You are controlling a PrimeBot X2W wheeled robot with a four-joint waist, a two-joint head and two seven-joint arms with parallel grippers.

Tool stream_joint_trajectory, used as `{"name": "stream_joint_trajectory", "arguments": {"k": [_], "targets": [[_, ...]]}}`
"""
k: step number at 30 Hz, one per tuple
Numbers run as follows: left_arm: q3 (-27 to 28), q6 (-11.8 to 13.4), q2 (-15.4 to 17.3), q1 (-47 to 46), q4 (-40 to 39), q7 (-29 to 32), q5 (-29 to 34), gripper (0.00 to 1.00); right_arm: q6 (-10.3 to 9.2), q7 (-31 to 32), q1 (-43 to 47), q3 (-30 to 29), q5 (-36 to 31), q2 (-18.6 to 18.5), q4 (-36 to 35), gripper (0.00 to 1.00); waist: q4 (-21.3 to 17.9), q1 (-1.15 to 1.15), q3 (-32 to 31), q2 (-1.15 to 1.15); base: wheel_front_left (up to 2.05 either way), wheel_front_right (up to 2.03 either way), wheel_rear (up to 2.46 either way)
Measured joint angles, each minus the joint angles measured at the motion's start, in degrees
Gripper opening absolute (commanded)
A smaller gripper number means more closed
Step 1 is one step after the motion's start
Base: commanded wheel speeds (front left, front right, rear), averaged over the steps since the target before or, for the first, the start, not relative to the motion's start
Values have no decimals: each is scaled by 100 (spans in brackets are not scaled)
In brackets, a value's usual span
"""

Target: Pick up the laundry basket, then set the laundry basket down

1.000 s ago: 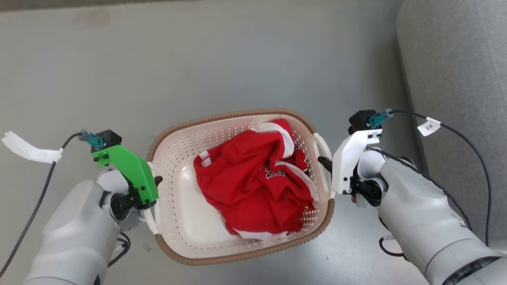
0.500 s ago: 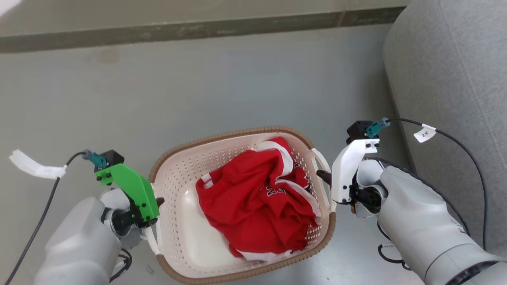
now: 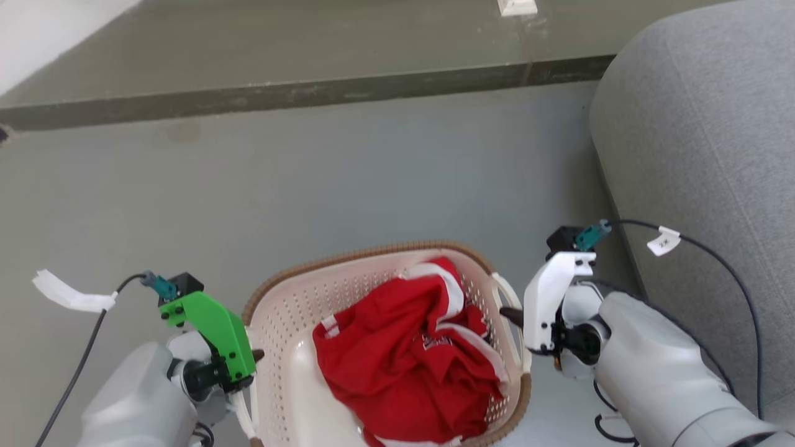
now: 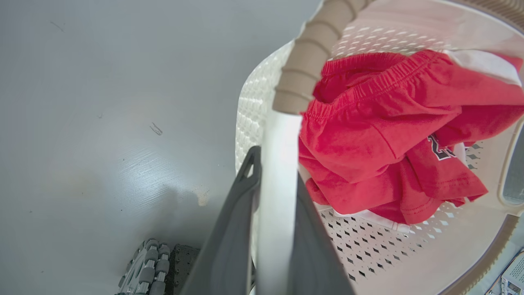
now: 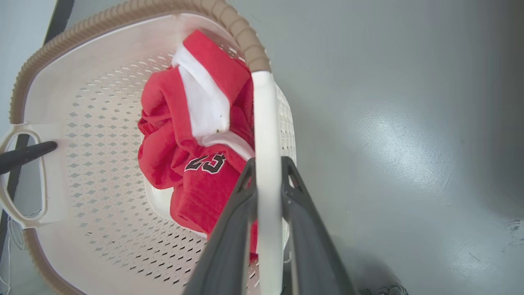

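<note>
Grip looks solid on both sides. Left gripper [image 4: 275,172] has its two long dark fingers pinched nearly shut on the white plastic side handle [image 4: 278,213] running between them, one finger on each face of the bar. Right gripper [image 5: 268,164] is doing the same on the opposite white handle [image 5: 265,114], with only the bar's thickness keeping the fingers apart.

Both handles belong to the shallow oval cream-white perforated laundry basket [image 3: 289,320], which spans the gap between the two grippers. Its brown woven-look rim [image 3: 354,254] starts just past each set of fingertips. In the right wrist view, a dark fingertip [image 5: 28,152] of the left gripper pokes through the handle slot on the far wall. Can't honestly tell whether the basket's underside is touching the ground.

Just inside the rim from either gripper sits a crumpled red garment with white trim [image 3: 397,366], piled a bit more toward the right gripper's side. The dark number 23 [image 5: 204,162] on it shows just beside the right fingers.

Outside and beyond the grippers it's smooth grey floor [image 3: 310,186]. On the right gripper's outer side stands a rounded grey upholstered piece of furniture [image 3: 702,124], near but not touching. Well ahead of both grippers, a dark strip [image 3: 279,96] runs across the floor.
</note>
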Motion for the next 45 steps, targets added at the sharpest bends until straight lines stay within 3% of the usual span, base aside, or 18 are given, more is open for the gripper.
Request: {"name": "stream_joint_trajectory", "arguments": {"k": [19,45], "targets": [[-118,0,-41,369,46,53,-54,0,9,245,357,140,346,-3,112,0,-133,0,-493,0,0,0,0],[-166,0,-20,398,58,-5,-201,0,-9,244,358,299,580,-12,108,0,-99,0,-548,0,0,0,0]]}}
